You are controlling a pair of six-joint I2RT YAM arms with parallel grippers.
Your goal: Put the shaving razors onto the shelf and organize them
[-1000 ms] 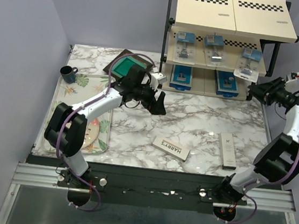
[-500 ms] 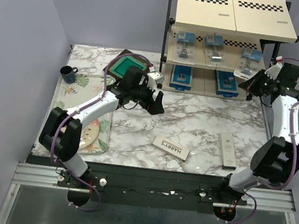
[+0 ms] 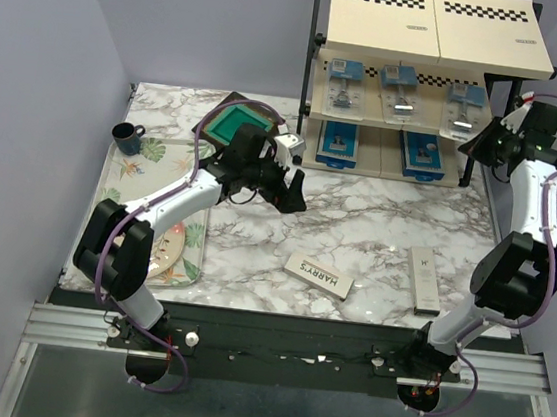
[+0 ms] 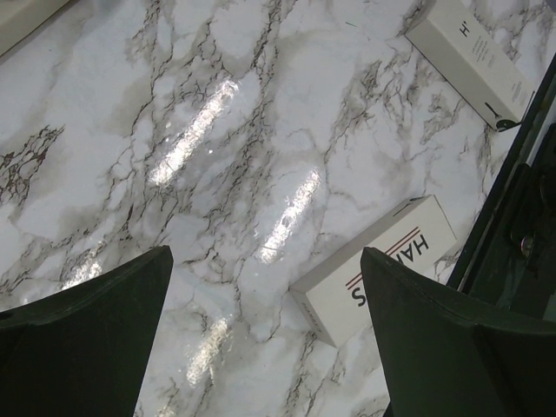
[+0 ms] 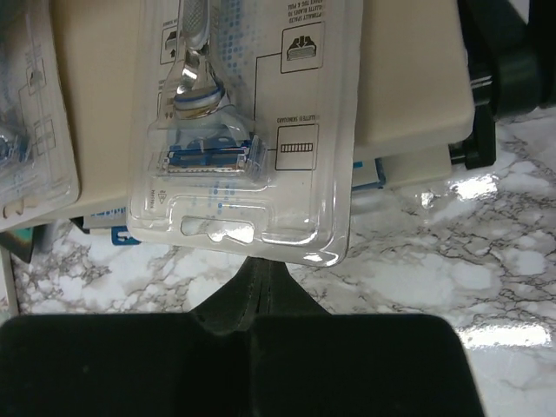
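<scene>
Right gripper (image 5: 258,274) closed, tip at a blister pack (image 5: 243,130) on the shelf (image 3: 440,26). Left gripper (image 4: 265,256) wide open, empty.

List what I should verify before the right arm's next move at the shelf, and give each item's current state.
1. The right jaws are shut: ok.
2. The rightmost blister pack sits fully on the middle tier of the shelf: not ok, its near edge seems to overhang the board.
3. The shut tips of the right jaws touch that pack's near edge, ready for a push: cannot tell.
4. The left jaws are open and away from the shelf: ok.
5. The HARRY'S box and the long white box are shelved: not ok, both lie on the marble table.
</scene>
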